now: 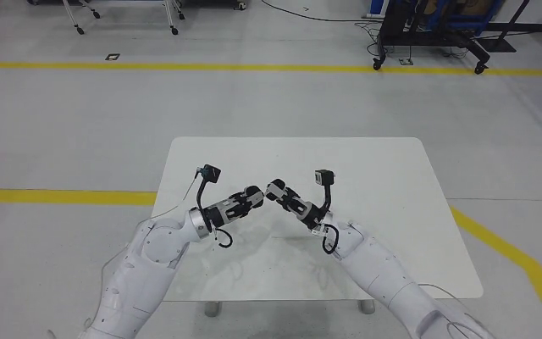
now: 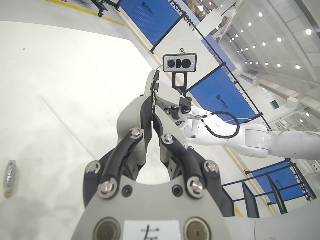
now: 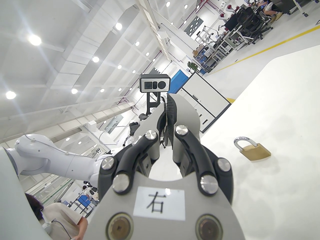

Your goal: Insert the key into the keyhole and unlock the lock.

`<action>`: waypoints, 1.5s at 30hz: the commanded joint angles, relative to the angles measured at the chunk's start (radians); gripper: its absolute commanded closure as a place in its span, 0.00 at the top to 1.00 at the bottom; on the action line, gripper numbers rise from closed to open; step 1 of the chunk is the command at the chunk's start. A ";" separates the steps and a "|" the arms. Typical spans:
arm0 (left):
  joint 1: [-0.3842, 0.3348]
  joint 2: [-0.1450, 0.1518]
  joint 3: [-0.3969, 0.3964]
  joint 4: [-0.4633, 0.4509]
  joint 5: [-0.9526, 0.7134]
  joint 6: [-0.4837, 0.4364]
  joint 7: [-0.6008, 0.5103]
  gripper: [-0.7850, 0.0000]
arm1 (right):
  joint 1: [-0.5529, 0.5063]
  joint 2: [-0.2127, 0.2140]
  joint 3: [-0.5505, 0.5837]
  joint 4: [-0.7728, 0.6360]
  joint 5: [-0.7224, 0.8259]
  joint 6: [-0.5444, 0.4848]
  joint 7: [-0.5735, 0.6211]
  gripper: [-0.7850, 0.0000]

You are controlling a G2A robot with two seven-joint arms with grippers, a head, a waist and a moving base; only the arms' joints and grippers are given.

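A brass padlock (image 3: 253,149) with a silver shackle stands upright on the white table (image 1: 381,169), off to one side of my right gripper (image 3: 167,107). In the left wrist view a small brass-edged piece (image 2: 8,178) at the frame's edge looks like that padlock seen end-on. My left gripper (image 2: 150,106) and right gripper (image 1: 272,187) meet tip to tip above the table's middle. Both are shut, pads pressed together. I see no key; anything between the pads is hidden. In the top view my left gripper (image 1: 255,195) almost touches the right one, and the arms hide the padlock.
The table's far half and right side (image 1: 398,220) lie bare. Yellow floor lines (image 1: 254,66) run beyond the table, with dark carts (image 1: 432,34) far behind. Blue panels (image 2: 220,96) stand past the table edge.
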 commanded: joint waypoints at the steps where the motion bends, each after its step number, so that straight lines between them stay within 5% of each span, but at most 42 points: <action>1: -0.001 0.000 0.000 0.003 0.000 0.004 0.005 0.00 | -0.001 -0.004 0.007 0.003 0.004 0.000 0.012 0.00; 11: 0.001 0.002 -0.002 0.006 -0.027 0.017 0.017 0.00 | -0.013 -0.018 0.051 0.007 0.016 0.000 0.068 0.00; 13: 0.001 0.003 -0.001 0.005 -0.033 0.019 0.012 0.16 | -0.016 -0.021 0.058 0.007 0.018 0.000 0.080 0.00; 14: 0.000 0.003 0.000 0.006 -0.035 0.019 0.009 0.45 | -0.017 -0.023 0.062 0.007 0.019 0.000 0.085 0.00; 15: 0.000 0.003 0.000 0.006 -0.038 0.020 0.007 0.59 | -0.018 -0.025 0.065 0.006 0.021 0.000 0.090 0.00; 18: 0.000 0.004 0.002 0.005 -0.044 0.018 0.003 0.81 | -0.021 -0.029 0.077 0.006 0.023 0.000 0.106 0.00; 20: 0.000 0.005 0.002 0.005 -0.051 0.016 -0.001 0.76 | -0.024 -0.032 0.084 0.005 0.024 0.000 0.115 0.00; 23: 0.001 0.006 0.005 0.005 -0.055 0.013 -0.009 0.40 | -0.028 -0.037 0.095 0.004 0.024 0.000 0.127 0.00; 27: 0.002 0.007 0.011 0.002 -0.044 0.012 -0.012 0.22 | -0.033 -0.043 0.106 0.000 0.027 0.000 0.145 0.00; 30: 0.002 0.007 0.013 0.001 -0.042 0.014 -0.009 0.00 | -0.037 -0.048 0.116 -0.001 0.030 0.000 0.159 0.00; 45: 0.003 0.007 0.027 -0.016 -0.008 0.055 0.026 0.00 | -0.063 -0.062 0.179 -0.015 0.053 0.000 0.248 0.00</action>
